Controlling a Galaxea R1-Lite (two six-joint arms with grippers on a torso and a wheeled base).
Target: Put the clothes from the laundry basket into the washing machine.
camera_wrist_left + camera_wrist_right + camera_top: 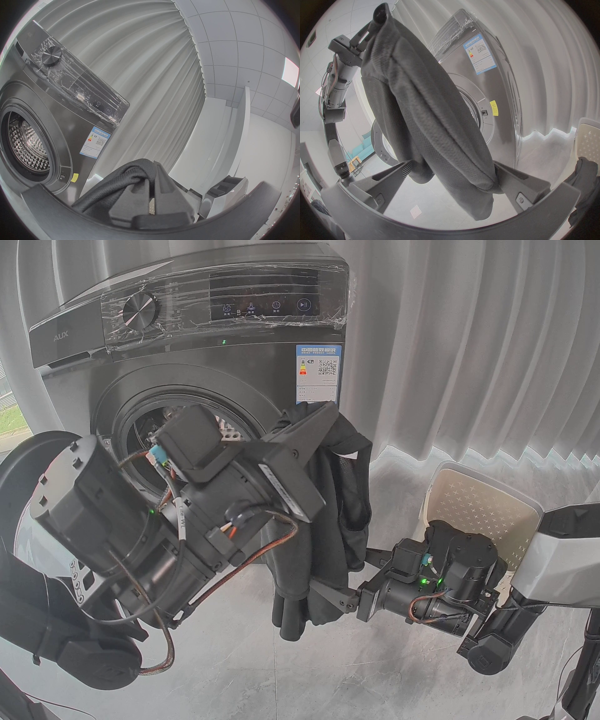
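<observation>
While left fingers (167,193) pinch a garment (325,534) and right fingers (518,184) gape, the basket (494,509) holds clothes (582,175).

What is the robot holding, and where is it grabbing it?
The left end effector pinches a dark grey knitted garment by its top fold, letting it hang. The right end effector sits open around its lower part.

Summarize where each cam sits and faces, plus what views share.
Head: on the robot's head, facing forward and down at washing machine and laundry basket; both arms show.
Left wrist: on the raised left arm, looking past the left gripper, shut on the dark garment, toward curtain and ceiling.
Right wrist: low, looking up past the open right gripper at the garment.
Shared: all show garment and machine.
</observation>
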